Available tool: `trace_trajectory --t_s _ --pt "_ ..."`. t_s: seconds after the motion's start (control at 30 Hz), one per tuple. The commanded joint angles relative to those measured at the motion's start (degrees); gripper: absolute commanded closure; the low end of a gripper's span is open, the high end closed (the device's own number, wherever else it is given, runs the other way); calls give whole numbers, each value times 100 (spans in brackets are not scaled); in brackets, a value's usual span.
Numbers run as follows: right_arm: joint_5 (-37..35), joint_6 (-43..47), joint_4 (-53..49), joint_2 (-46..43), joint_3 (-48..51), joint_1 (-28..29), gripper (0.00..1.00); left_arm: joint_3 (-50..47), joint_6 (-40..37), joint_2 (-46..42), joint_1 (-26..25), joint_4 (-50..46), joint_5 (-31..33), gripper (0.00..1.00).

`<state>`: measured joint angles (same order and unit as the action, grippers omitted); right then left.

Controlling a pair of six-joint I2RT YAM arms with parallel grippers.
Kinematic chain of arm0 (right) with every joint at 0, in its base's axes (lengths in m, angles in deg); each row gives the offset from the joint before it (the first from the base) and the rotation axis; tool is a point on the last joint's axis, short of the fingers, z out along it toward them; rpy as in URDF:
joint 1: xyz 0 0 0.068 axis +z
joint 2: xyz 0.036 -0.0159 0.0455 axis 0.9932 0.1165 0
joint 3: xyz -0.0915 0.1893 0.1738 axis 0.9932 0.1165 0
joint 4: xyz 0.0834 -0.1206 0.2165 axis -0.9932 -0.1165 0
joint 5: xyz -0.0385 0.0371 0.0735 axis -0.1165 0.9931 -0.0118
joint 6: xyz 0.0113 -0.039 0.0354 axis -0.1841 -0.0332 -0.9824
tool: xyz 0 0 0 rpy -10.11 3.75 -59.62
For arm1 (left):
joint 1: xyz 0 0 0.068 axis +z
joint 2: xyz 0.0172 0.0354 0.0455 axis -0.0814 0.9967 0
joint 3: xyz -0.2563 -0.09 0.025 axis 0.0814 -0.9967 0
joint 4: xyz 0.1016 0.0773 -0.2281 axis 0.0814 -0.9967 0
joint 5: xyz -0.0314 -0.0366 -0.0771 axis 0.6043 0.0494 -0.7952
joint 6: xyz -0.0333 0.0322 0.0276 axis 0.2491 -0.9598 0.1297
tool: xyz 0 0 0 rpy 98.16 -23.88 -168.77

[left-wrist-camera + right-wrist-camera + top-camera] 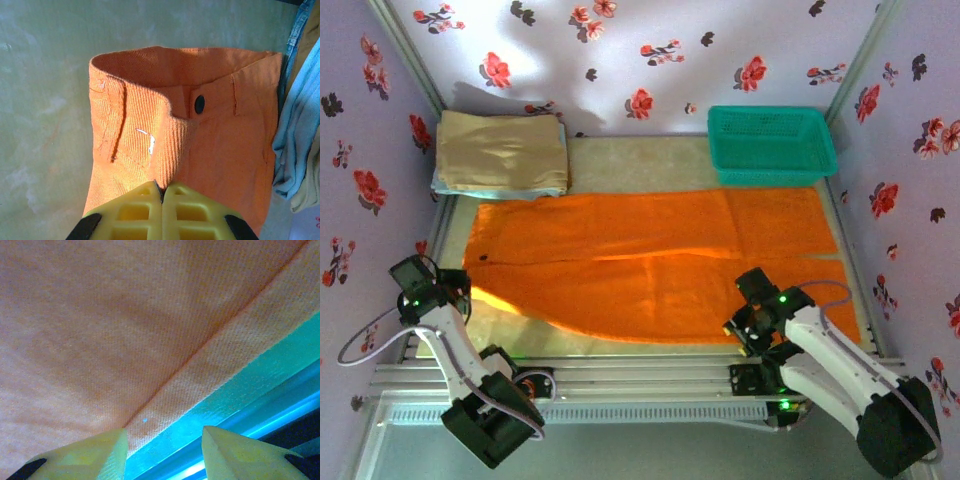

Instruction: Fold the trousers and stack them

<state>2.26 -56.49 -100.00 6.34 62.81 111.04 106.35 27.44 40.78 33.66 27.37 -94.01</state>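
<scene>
While the orange trousers [650, 250] are lying spread across the worktop [640, 160], near waist corner held up by the left claw, waist to the left and legs running right, no fold is looking started.

Left claw [162, 192] is sitting fully closed, fingertips meeting over the cloth just below the waistband button [199, 104]. Fabric is pinched between them.

Right claw [164, 432] is standing open, fingers apart. The edge of the near leg is lying by one finger, with bare worktop edge showing in the gap.

Risks I'm seeing:
- Right claw is sitting right on the edge line. Closing from here, it may be catching only the seam or one layer, and the leg will be slipping out mid-lift.
- Left claw is possibly gripping nothing. If both arms are lifting together, the waist end won't be coming up and the fold will be going skewed.
- Cloth is soft and the legs are long. Dragging rather than lifting will be bunching it against the worktop.
- Tan folded cloth [500, 150] is lying on the light blue folded cloth [300, 125], just beside the waist corner. A sweep at that end could be snagging or shoving that stack.
- Green basket [765, 112] is sitting near the far leg. A wide fold could be flopping cloth onto its rim.
</scene>
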Motion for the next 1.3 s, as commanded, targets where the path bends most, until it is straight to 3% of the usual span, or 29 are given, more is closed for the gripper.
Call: trace_trajectory --t_s 0.0,0.4,0.57,0.77,1.03,1.27 --pt "-148 -425 56 215 142 265 56 222 -12 -36 47 98 -133 100" --pt "-761 -240 582 408 316 247 79 390 -111 -248 43 -211 -181 100" --pt "-814 298 551 311 334 -182 100 469 -113 -340 43 -325 -200 100" --pt "-801 698 68 -278 97 -224 100 572 -81 -561 48 -557 -234 100" --pt "-1265 1286 -1144 -1351 -921 -224 100 829 148 -1197 43 -994 -339 100" --pt "-1784 2093 -2002 -1727 -1845 -232 100 1486 280 -1448 43 -1355 -451 100"
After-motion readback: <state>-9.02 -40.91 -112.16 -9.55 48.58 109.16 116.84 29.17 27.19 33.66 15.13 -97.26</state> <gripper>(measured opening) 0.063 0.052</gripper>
